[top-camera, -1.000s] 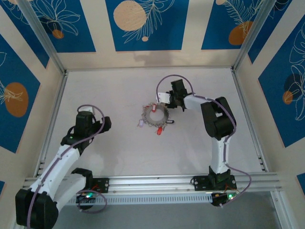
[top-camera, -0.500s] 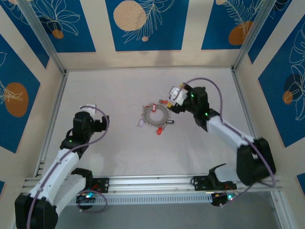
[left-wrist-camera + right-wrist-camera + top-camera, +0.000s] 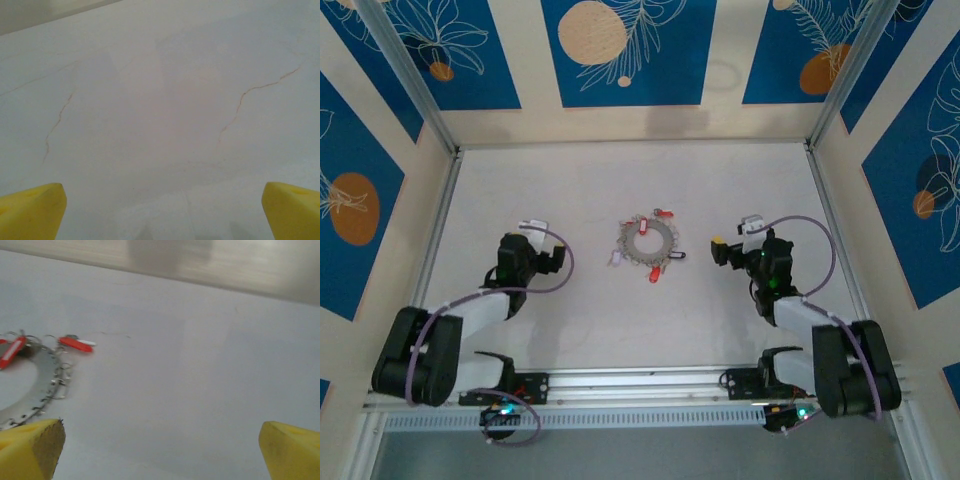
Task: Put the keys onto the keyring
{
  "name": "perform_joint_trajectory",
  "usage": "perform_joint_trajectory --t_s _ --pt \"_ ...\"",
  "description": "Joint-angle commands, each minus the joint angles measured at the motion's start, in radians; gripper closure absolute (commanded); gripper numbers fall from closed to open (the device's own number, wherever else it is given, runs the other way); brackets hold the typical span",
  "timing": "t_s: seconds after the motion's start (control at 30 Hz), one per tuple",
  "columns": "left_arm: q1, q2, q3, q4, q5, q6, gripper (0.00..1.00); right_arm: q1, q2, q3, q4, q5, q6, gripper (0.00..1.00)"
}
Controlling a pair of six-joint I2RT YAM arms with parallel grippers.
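Observation:
The silvery-grey keyring (image 3: 646, 243) lies flat in the middle of the table, with small tags round its rim. Among them are a red key (image 3: 666, 212) at its far side, another red key (image 3: 655, 272) at its near side, and a pinkish key (image 3: 616, 258) at its left. In the right wrist view, the keyring (image 3: 31, 385) sits at the left edge with a red key (image 3: 75, 344) beside it. My right gripper (image 3: 720, 250) (image 3: 161, 455) is open, to the right of the ring and apart from it. My left gripper (image 3: 552, 258) (image 3: 162, 215) is open over bare table, left of the ring.
The white table (image 3: 570, 190) has fine cracks in its surface (image 3: 250, 92). Aluminium posts and patterned walls close it in at the back and sides. A metal rail (image 3: 640, 380) runs along the near edge by both arm bases.
My right gripper has drawn back from the ring's upper right, moving right and nearer to its base. The left arm has folded, its gripper shifting slightly right. The ring and keys stayed put.

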State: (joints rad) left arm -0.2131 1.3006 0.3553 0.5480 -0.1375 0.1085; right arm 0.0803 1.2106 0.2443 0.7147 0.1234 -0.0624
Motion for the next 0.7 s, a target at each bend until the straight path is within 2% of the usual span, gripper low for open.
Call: perform_joint_trajectory --t_s 0.0,0.07,0.2,0.23,0.27,0.3,0.33,0.37,0.4,0.47,0.5,0.67 --pt "0.007 0.044 -0.01 0.204 0.002 0.046 0.0 -0.024 0.075 -0.006 0.2 0.008 0.09 0.01" --pt "0.017 0.076 -0.021 0.274 -0.006 0.054 0.0 -0.045 0.12 0.007 0.219 -0.024 0.115 0.01" --pt "0.033 0.135 -0.006 0.295 -0.008 0.039 0.0 -0.061 0.346 0.0 0.481 -0.022 0.144 0.01" --pt "0.041 0.136 -0.007 0.301 -0.004 0.032 0.0 -0.05 0.334 0.011 0.437 -0.016 0.133 0.01" --pt "0.046 0.152 -0.006 0.315 -0.02 0.017 0.0 -0.041 0.289 0.04 0.312 -0.005 0.117 0.01" --pt "0.064 0.171 0.0 0.317 -0.005 -0.002 0.0 -0.042 0.295 0.06 0.285 -0.018 0.113 0.01" --pt "0.101 0.215 0.02 0.31 0.063 -0.025 0.0 -0.035 0.324 0.072 0.312 -0.014 0.107 0.01" --pt "0.134 0.266 0.042 0.348 0.109 -0.047 0.0 -0.032 0.319 0.094 0.262 0.007 0.112 0.01" --pt "0.153 0.234 0.041 0.282 0.124 -0.065 0.0 -0.036 0.307 0.119 0.192 0.014 0.12 0.01" --pt "0.146 0.248 0.043 0.312 0.101 -0.059 0.0 -0.059 0.319 0.155 0.139 0.006 0.152 0.01" --pt "0.145 0.23 0.046 0.27 0.101 -0.059 0.0 -0.072 0.309 0.158 0.116 -0.019 0.159 0.01" --pt "0.146 0.236 0.044 0.29 0.104 -0.058 0.0 -0.079 0.314 0.159 0.122 -0.029 0.165 0.01"
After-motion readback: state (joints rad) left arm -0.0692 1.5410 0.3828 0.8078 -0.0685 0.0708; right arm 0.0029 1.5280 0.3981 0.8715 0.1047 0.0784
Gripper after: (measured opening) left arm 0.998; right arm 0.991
